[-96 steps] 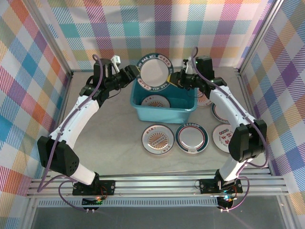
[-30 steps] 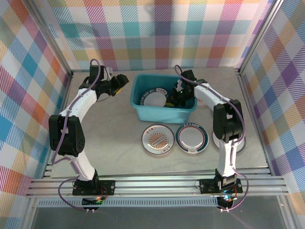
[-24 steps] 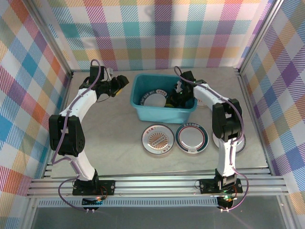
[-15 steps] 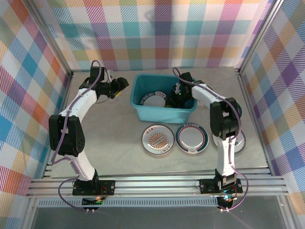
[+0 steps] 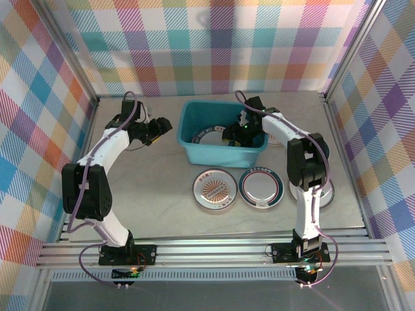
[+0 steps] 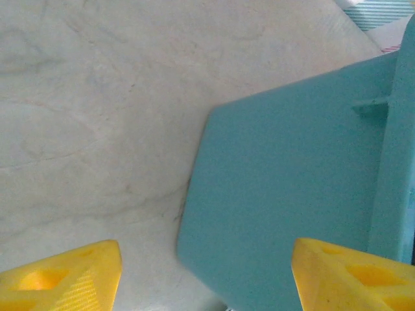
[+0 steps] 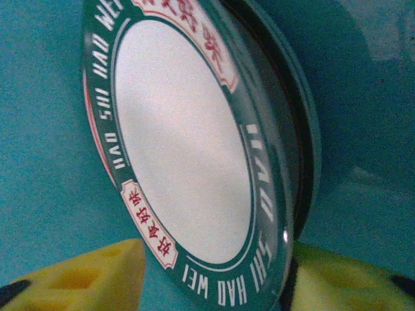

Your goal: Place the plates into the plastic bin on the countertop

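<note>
Right wrist view is showing the right gripper (image 7: 217,278) spread wide around the edge of a teal-rimmed plate (image 7: 181,142) resting inside the bin (image 7: 39,129), so a finger could be snagging the rim on withdrawal and flipping it out; left gripper (image 6: 206,272) is hanging spread, empty, beside the bin wall.

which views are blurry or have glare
Left wrist: soft, the teal-blue plastic bin wall and left yellow fingertips blurred. Right wrist: lettering on the teal-rimmed white round plate readable, glint on its rim, right yellow fingertips defocused. Top external: sharp, evenly lit.
</note>
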